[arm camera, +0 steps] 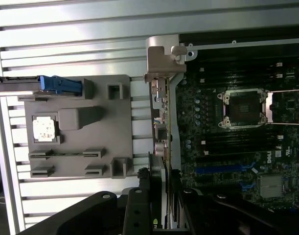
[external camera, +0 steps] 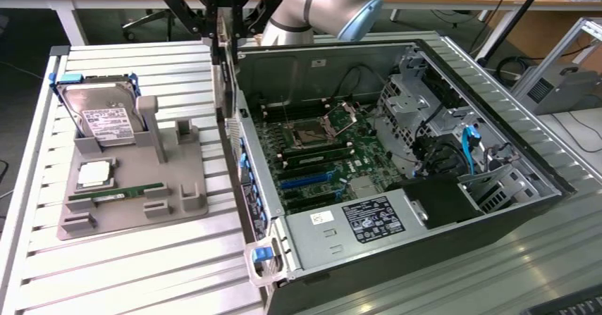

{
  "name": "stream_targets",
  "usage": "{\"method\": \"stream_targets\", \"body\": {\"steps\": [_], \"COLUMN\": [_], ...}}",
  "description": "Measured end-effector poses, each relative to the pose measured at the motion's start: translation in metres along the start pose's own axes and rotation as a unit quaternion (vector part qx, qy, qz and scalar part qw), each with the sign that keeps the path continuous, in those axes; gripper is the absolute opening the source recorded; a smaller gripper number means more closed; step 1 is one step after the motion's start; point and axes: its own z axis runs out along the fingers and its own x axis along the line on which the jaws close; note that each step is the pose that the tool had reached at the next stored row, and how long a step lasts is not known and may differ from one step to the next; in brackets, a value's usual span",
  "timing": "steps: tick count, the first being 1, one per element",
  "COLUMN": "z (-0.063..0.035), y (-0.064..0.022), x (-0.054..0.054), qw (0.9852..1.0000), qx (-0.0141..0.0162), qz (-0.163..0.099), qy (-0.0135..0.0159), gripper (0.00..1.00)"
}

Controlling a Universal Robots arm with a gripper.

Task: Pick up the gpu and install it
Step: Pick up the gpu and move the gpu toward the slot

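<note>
Hanging upright and edge-on, the gpu (external camera: 224, 82) is clamped at its upper edge in the tool (external camera: 225, 33), just above the side wall of the open computer case (external camera: 311, 68); it looks light, stiff and fragile, best gripped by the board's edges, not the cooler or contacts

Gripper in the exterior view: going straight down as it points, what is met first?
The gripper holds the gpu upright, so the card's lower edge leads. It would probably strike the rim of the case wall, beside the motherboard, though depth is unclear.
</note>
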Motion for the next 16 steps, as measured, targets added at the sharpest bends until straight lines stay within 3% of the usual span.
{"method": "stream_targets", "body": {"steps": [16], "z": [0.0004], "y": [0.0003], "x": [-0.0041], "qw": [1.0000], "qx": [0.0002], "qz": [0.000], "qy": [0.0000], "gripper": [0.27]}}
